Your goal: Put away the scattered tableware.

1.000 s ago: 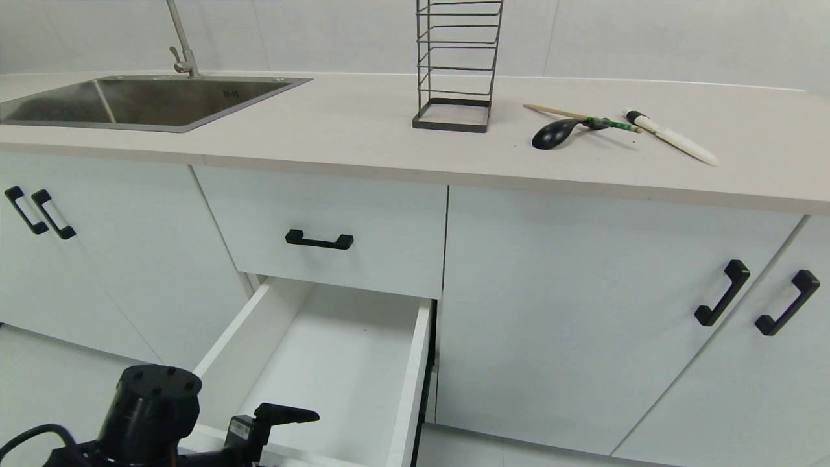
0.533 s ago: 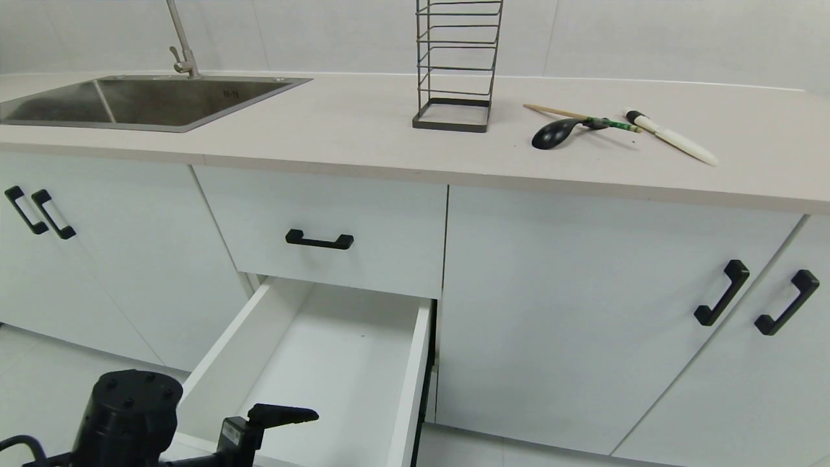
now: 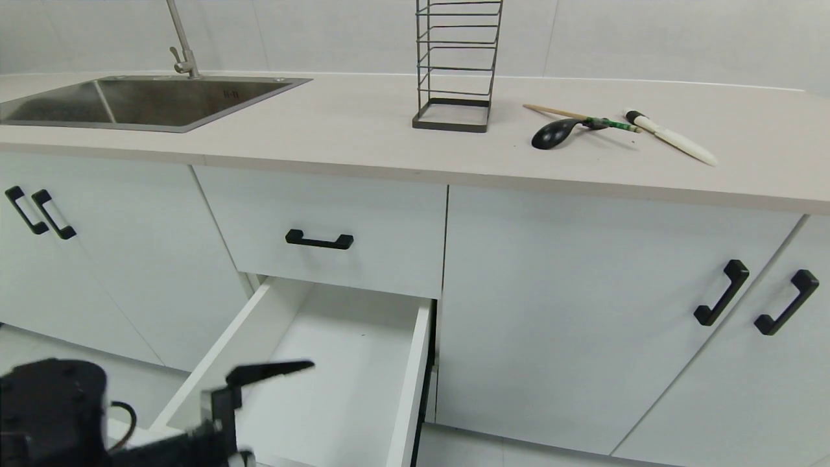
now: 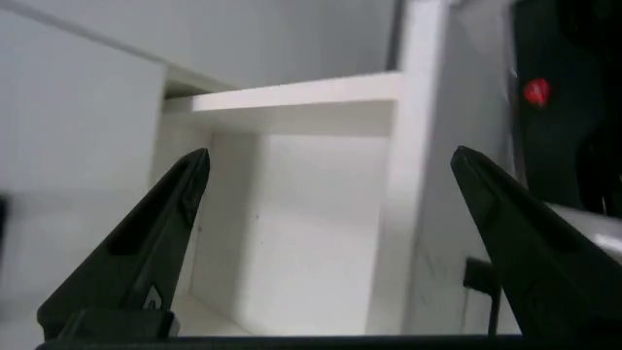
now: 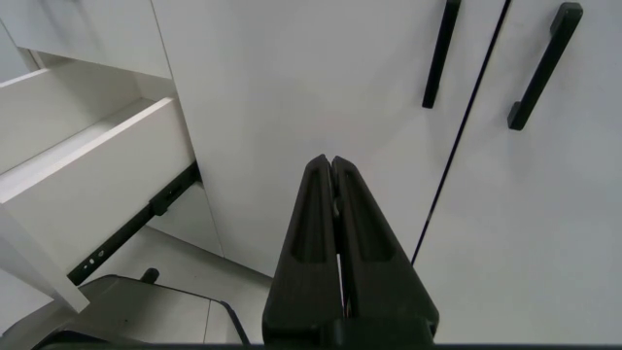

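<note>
left hand [image 4: 330, 160]: released, jaws wide, 7 o'clock, at open drawer [image 3: 337, 363]
right hand [image 5: 332, 170]: clenched, facing cabinet doors [image 5: 321, 87]
tableware: spoon [image 3: 556, 131], chopsticks [image 3: 570, 115], knife [image 3: 674, 138] on counter [image 3: 363, 139], 1 o'clock of left hand, well apart
between: counter edge, upper drawer [image 3: 324, 227]
rack [image 3: 457, 65]: 9 o'clock of spoon

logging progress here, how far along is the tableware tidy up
Done: the lower drawer stands open, nothing visible in it. In hand: nothing; the left gripper is open at the drawer front, the right gripper shut and empty. Left: black spoon, chopsticks and white utensil lie on the counter.
</note>
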Controlling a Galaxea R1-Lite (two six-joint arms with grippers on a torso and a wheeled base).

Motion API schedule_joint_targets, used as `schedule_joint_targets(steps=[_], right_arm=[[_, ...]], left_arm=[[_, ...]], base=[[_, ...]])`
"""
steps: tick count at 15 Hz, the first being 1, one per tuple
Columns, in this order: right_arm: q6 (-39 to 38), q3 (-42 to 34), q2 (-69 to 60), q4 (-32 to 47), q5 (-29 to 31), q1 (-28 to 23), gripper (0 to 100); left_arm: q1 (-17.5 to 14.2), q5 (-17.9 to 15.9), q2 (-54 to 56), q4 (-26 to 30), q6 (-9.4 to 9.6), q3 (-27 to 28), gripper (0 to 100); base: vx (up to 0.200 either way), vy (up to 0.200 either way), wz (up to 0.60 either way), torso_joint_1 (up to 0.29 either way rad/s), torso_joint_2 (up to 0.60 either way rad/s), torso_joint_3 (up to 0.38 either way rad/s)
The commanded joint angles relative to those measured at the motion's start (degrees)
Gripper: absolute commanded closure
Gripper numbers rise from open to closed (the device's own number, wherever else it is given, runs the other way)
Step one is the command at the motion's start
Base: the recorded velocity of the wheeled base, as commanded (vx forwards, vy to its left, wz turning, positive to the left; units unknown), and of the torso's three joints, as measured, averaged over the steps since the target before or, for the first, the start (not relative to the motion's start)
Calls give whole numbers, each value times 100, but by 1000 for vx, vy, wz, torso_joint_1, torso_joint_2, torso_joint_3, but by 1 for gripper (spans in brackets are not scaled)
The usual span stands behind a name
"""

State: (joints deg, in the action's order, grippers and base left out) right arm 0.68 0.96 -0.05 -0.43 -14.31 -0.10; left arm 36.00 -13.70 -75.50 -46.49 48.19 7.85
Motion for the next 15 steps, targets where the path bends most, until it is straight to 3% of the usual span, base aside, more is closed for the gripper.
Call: schedule_joint_targets(steps=[1, 3, 4, 5, 6, 8, 9, 10, 12, 13, 15], right_arm=[[2, 0, 5, -1, -1, 1, 100], [2, 0, 5, -1, -1, 1, 100], [2, 0, 5, -1, -1, 1, 100], [2, 0, 5, -1, -1, 1, 100], [11, 0, 5, -1, -1, 1, 100], [2, 0, 5, -1, -10, 1, 100], [2, 0, 5, -1, -1, 1, 100], [11, 0, 5, -1, -10, 1, 100], [55, 0, 5, -10, -37, 1, 100], [37, 0, 5, -10, -37, 1, 100], [11, 0, 5, -19, -28, 1, 100]], left_arm=[[-928, 781, 817, 633, -1901, 1377, 0], [-1244, 623, 844, 1793, -3184, 1887, 0], [-1385, 333, 817, 1881, -3641, 1790, 0], [-1622, -18, 773, 1740, -3984, 1544, 0], [-1824, -203, 808, 1389, -4063, 1254, 0], [-1991, -238, 993, 360, -4054, 604, 0], [-2000, -221, 1239, -334, -3984, 252, 0], [-2079, -212, 1652, -598, -3861, 85, 0], [-2554, -247, 2874, -448, -3668, -117, 0], [-2589, -247, 3094, -413, -3650, -179, 0], [-2835, -185, 5133, 536, -3685, -539, 0]], base=[[0, 0, 0, 0, 0, 0], [0, 0, 0, 0, 0, 0], [0, 0, 0, 0, 0, 0], [0, 0, 0, 0, 0, 0], [0, 0, 0, 0, 0, 0], [0, 0, 0, 0, 0, 0], [0, 0, 0, 0, 0, 0], [0, 0, 0, 0, 0, 0], [0, 0, 0, 0, 0, 0], [0, 0, 0, 0, 0, 0], [0, 0, 0, 0, 0, 0]])
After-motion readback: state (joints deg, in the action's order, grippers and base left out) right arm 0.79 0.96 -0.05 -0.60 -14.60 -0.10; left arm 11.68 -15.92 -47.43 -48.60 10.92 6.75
